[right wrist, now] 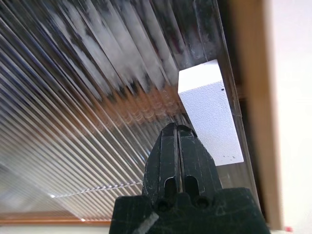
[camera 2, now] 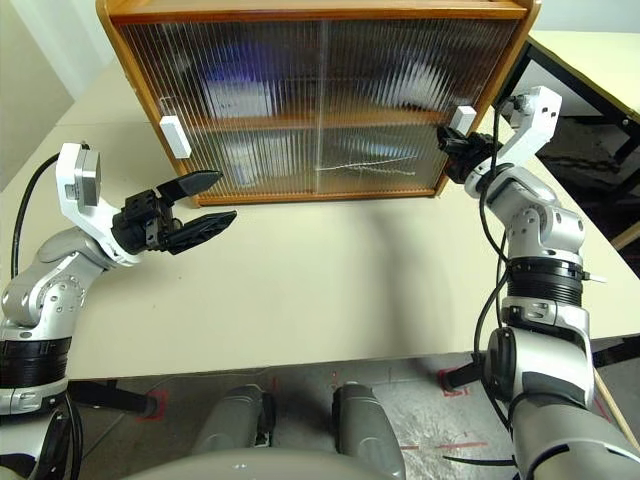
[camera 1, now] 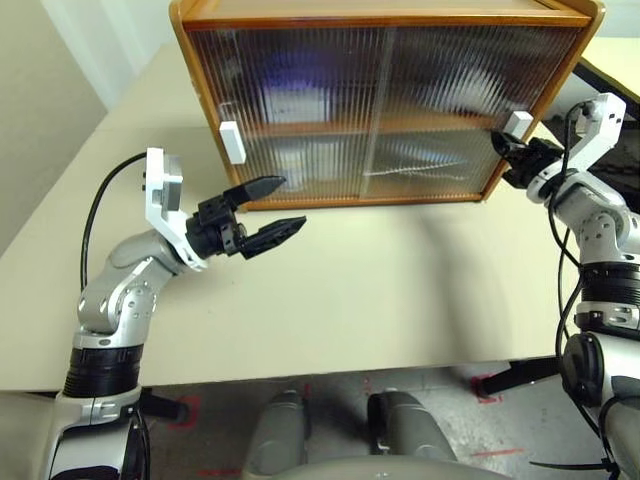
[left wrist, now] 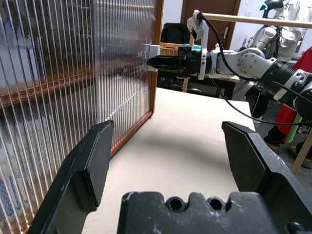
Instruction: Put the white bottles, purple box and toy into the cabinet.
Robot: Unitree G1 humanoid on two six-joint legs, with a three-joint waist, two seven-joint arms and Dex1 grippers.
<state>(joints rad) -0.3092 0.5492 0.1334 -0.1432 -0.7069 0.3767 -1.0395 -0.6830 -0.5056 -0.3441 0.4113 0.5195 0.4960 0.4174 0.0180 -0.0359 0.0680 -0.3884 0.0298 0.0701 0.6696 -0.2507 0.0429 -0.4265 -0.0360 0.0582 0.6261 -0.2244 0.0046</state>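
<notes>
My left gripper [camera 1: 268, 207] hangs over the bare cream table [camera 1: 380, 290] with its two black fingers spread wide and nothing between them; just past their tips stands the left sliding door [camera 1: 290, 110] of the cabinet [camera 1: 190, 60], and its white block handle [camera 1: 232, 141] sits slightly above and to the left of those tips. My right gripper [camera 2: 452, 150] is clenched tight, fingers pressed together on nothing, its tip right beside the white block handle [right wrist: 210, 109] at the right-hand edge of the right sliding door [right wrist: 97, 97]; I cannot tell whether it touches the block. Both ribbed doors look drawn across the front. Beyond them, behind the translucent panels, I make out only blurred pale and purplish shapes [camera 1: 295, 100] on the inner shelf and below, which I take for the bottles, box and toy already inside, though I cannot tell them apart. I judge the step in hand is closing up, and the next move calls for checking that the right door sits flush against the frame.
</notes>
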